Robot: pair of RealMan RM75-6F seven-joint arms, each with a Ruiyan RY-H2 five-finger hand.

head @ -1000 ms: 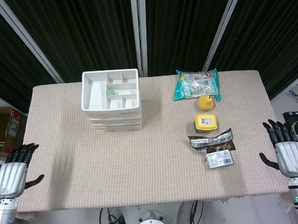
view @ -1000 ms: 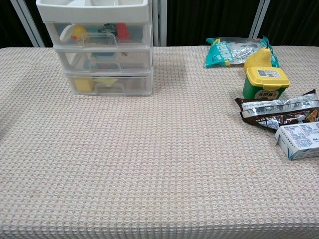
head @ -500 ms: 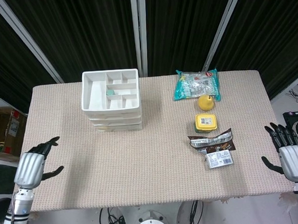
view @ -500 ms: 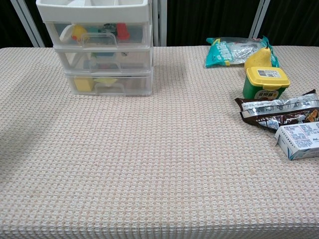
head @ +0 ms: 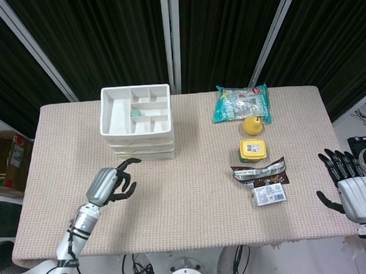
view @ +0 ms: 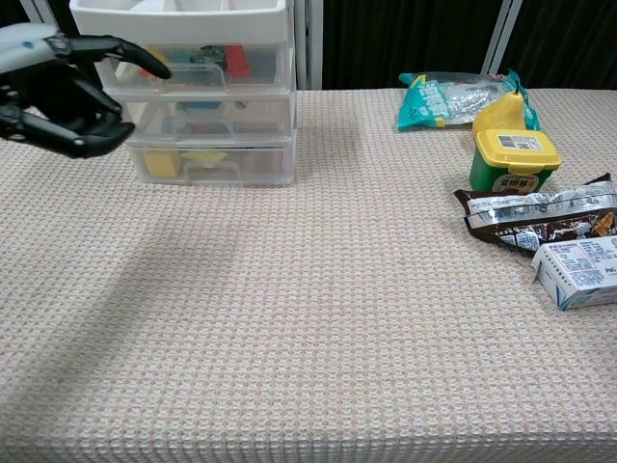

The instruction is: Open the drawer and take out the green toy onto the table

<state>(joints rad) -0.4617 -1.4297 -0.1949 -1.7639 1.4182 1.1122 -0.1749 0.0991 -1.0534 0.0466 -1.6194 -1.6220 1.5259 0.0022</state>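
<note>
could go wrong at the handles: three clear drawers stacked close in the drawer unit (view: 207,96), each with a small front handle, so easy to hook the wrong one, or to drag the whole light unit forward across the table (head: 192,198) instead of sliding one drawer out. could also lose sight of the front, with the left hand (view: 58,95) crossing the left side of the drawers in the chest view. left hand held above the cloth just in front of the unit, holding nothing, fingers apart and half curled toward the drawer fronts, not touching any handle. green toy (view: 199,108) hard to pick out for certain; best guess a greenish-teal shape behind the top drawer's handle, shut inside, up and to the right of the hand's fingertips, near but behind the closed front. right hand (head: 354,186) off the table's right edge, empty with fingers spread, well apart from the unit and beyond the snack packets (head: 262,181). no drawer pulled out yet.
</note>
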